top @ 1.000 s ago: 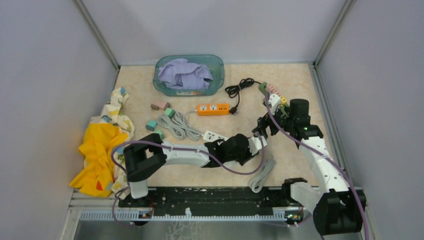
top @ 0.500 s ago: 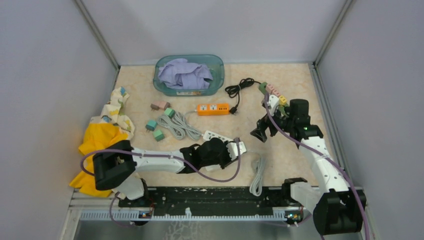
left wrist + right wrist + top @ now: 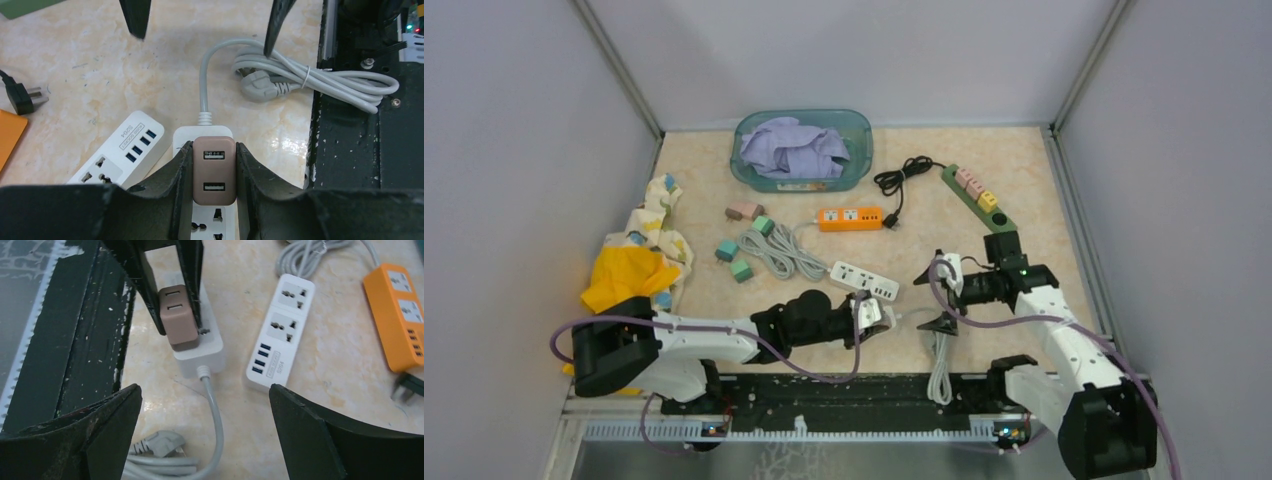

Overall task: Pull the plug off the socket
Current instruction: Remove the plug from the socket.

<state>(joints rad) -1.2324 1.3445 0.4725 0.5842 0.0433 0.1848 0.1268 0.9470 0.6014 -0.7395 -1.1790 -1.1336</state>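
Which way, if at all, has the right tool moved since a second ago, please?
Yes: the right tool drew nearer, away from the green power strip.

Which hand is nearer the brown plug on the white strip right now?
Left. The left hand clasps the brown plug from both sides, atop the white strip. The right hand hangs open beyond the strip's cord end, touching nothing.
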